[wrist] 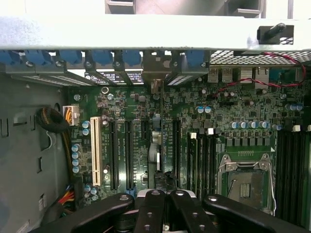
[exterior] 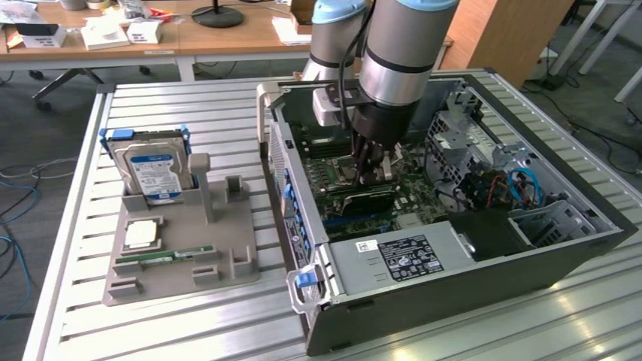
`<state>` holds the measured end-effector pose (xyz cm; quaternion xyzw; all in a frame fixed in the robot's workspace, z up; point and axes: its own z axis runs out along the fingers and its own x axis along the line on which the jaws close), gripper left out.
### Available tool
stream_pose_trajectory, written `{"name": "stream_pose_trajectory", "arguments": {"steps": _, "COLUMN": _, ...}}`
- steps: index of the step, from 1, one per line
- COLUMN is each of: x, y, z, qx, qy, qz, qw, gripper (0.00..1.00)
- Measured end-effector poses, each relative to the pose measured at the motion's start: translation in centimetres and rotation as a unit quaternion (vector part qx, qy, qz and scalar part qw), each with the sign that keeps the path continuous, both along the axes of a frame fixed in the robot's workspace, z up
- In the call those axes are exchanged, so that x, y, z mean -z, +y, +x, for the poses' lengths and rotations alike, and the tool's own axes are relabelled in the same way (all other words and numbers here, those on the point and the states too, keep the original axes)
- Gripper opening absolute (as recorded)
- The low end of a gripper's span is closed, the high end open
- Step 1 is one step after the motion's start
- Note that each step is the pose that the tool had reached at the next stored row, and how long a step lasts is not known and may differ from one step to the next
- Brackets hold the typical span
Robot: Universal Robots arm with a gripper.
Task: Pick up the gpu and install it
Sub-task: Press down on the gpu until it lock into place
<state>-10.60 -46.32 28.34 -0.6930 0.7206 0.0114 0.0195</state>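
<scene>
Exterior view: camera set off the arm (exterior: pixel 401 53), high above the table's (exterior: pixel 201 316) near edge. It faces down and across toward the far edge, with a desk (exterior: pixel 221 41) beyond. Middle distance. It takes in most of the table and the whole open case (exterior: pixel 452 278), which lies toward the exterior view's right.

Wrist view: camera on the wrist, above the case, facing along the gripper (wrist: pixel 163 194) in the foreground and straight onto the board (wrist: pixel 141 104). Close range. The case's rear wall (wrist: pixel 146 31) bounds the far side.

Shared: the board, its slots (wrist: pixel 127 155) and the gpu (wrist: pixel 155 145), which is edge-on in the wrist view
</scene>
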Motion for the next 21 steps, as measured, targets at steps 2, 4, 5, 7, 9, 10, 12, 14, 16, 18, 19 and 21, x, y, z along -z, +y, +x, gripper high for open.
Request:
{"name": "stream_pose_trajectory", "arguments": {"steps": 2, "x": 0.09, "y": 0.00, "z": 0.00, "qx": 0.000, "qy": 0.0000, "qz": 0.0000, "qw": 1.0000, "gripper": 0.11}}
{"name": "stream_pose_trajectory", "arguments": {"steps": 4, "x": 0.10, "y": 0.00, "z": 0.00, "qx": 0.000, "qy": 0.0001, "qz": -0.0002, "qw": 1.0000, "gripper": 0.11}}
{"name": "stream_pose_trajectory", "arguments": {"steps": 5, "x": 0.10, "y": 0.00, "z": 0.00, "qx": 0.000, "qy": 0.0001, "qz": -0.0001, "qw": 1.0000, "gripper": 0.11}}
{"name": "stream_pose_trajectory", "arguments": {"steps": 7, "x": 0.18, "y": 0.00, "z": 0.00, "qx": 0.000, "qy": -0.0001, "qz": 0.0001, "qw": 1.0000, "gripper": 0.11}}
{"name": "stream_pose_trajectory", "arguments": {"steps": 9, "x": 0.25, "y": 0.06, "z": 0.00, "qx": 0.000, "qy": 0.0000, "qz": 0.0000, "qw": 1.0000, "gripper": 0.11}}
{"name": "stream_pose_trajectory", "arguments": {"steps": 10, "x": 0.27, "y": 0.11, "z": 0.00, "qx": 0.000, "qy": 0.0000, "qz": -0.0001, "qw": 1.0000, "gripper": 0.11}}
{"name": "stream_pose_trajectory", "arguments": {"steps": 12, "x": 0.33, "y": 0.17, "z": 0.01, "qx": 0.000, "qy": 0.0000, "qz": 0.0000, "qw": 1.0000, "gripper": 0.11}}
{"name": "stream_pose_trajectory", "arguments": {"steps": 14, "x": 0.45, "y": 0.19, "z": 0.00, "qx": 0.000, "qy": 0.0000, "qz": 0.0000, "qw": 1.0000, "gripper": 0.11}}
{"name": "stream_pose_trajectory", "arguments": {"steps": 16, "x": 0.60, "y": 0.21, "z": 0.00, "qx": 0.000, "qy": 0.0000, "qz": 0.0000, "qw": 1.0000, "gripper": 0.11}}
{"name": "stream_pose_trajectory", "arguments": {"steps": 18, "x": 0.72, "y": 0.25, "z": 0.00, "qx": 0.000, "qy": 0.0001, "qz": -0.0001, "qw": 1.0000, "gripper": 0.11}}
{"name": "stream_pose_trajectory", "arguments": {"steps": 19, "x": 0.78, "y": 0.26, "z": 0.00, "qx": 0.000, "qy": 0.0001, "qz": -0.0001, "qw": 1.0000, "gripper": 0.11}}
{"name": "stream_pose_trajectory", "arguments": {"steps": 21, "x": 0.84, "y": 0.28, "z": 0.00, "qx": 0.000, "qy": 0.0000, "qz": -0.0001, "qw": 1.0000, "gripper": 0.11}}
